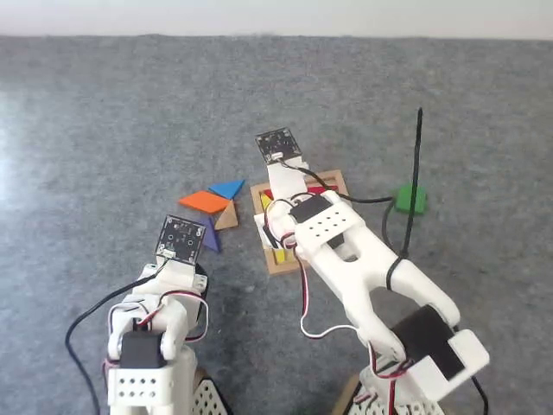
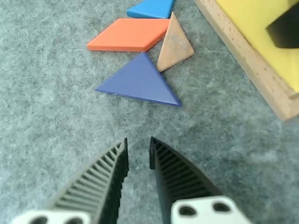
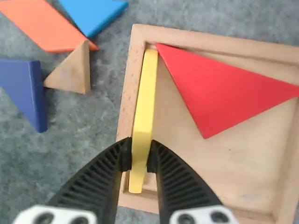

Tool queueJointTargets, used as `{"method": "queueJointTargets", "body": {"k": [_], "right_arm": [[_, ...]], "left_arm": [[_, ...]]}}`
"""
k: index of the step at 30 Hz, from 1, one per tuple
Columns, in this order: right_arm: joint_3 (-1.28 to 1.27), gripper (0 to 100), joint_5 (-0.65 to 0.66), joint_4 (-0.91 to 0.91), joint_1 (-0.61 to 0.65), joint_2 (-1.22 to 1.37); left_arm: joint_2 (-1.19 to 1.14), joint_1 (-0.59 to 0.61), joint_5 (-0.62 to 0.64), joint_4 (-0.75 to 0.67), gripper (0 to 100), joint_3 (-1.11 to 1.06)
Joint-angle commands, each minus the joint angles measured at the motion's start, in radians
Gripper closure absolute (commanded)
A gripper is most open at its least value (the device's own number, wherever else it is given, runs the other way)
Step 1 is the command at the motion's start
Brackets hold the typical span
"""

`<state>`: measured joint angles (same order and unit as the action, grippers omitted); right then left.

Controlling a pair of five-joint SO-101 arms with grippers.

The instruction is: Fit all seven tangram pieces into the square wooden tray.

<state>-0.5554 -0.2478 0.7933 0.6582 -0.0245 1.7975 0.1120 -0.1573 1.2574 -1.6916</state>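
Pinching the yellow piece [image 3: 144, 93] on edge along the tray [image 3: 210, 39] wall nearest the loose pieces [image 3: 70, 72], the right end effector [image 3: 138, 156] should tip it flat beside the red triangle [image 3: 219, 93] before releasing.

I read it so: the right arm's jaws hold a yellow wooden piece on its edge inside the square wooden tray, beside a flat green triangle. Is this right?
Not fully: the flat triangle is red, not green, as the right wrist view shows. The right arm's jaws do hold the yellow wooden piece on its edge inside the square wooden tray.
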Motion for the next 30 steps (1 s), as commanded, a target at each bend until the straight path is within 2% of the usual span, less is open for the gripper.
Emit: {"method": "queueJointTargets", "body": {"k": [1, 8, 17, 23, 30], "right_arm": [[0.054, 99.3, -0.064, -0.025, 0.012, -0.005], [0.052, 99.0, -0.068, -0.025, 0.013, -0.005], [0.051, 79.4, -0.068, -0.019, 0.012, -0.004], [0.051, 79.4, -0.066, -0.021, -0.008, -0.004], [0.054, 79.4, -0.066, -0.025, -0.114, -0.004]], "left_arm": [[0.021, 0.002, -0.003, 0.006, 92, 0.008], [0.021, 0.002, -0.003, 0.006, 92, 0.008], [0.021, 0.002, -0.003, 0.006, 92, 0.008], [0.021, 0.002, -0.003, 0.006, 92, 0.008], [0.021, 0.002, -0.003, 0.006, 92, 0.008]]}}
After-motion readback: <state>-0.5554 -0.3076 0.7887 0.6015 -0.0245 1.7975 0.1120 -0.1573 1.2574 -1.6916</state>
